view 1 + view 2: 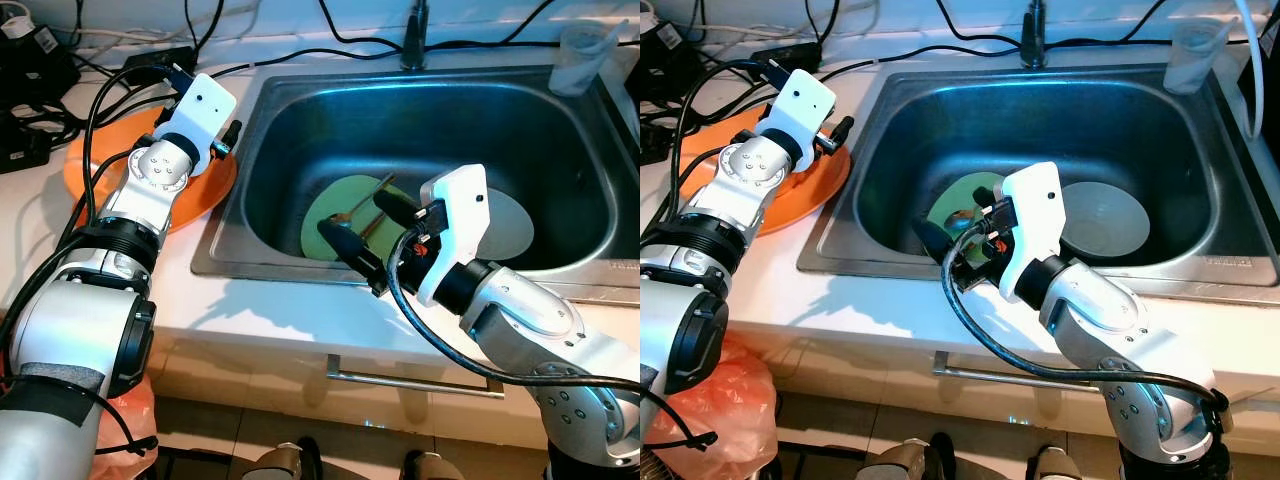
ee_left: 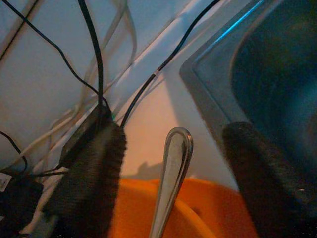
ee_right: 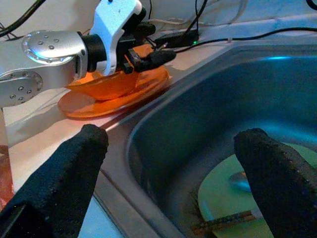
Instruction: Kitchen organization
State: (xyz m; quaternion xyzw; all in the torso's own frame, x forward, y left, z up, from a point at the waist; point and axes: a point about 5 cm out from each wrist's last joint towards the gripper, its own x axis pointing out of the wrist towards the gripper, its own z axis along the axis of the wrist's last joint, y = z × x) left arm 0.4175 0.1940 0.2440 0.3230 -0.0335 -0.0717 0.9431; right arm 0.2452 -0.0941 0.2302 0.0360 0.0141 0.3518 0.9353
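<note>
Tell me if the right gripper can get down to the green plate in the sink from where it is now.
Probably yes. The right gripper hangs open high above the green plate inside the sink. Chopsticks and a spoon lie on the plate, so an edge grasp looks easier.

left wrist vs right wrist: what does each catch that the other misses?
Left wrist alone: a metal spoon handle between its two open fingers, rising over an orange bowl rim.
Right wrist alone: the left gripper seen from outside, above the orange plate, plus a green plate and a stick in the sink, framed by its own open fingers.
Both: sink rim, counter, black cables.
</note>
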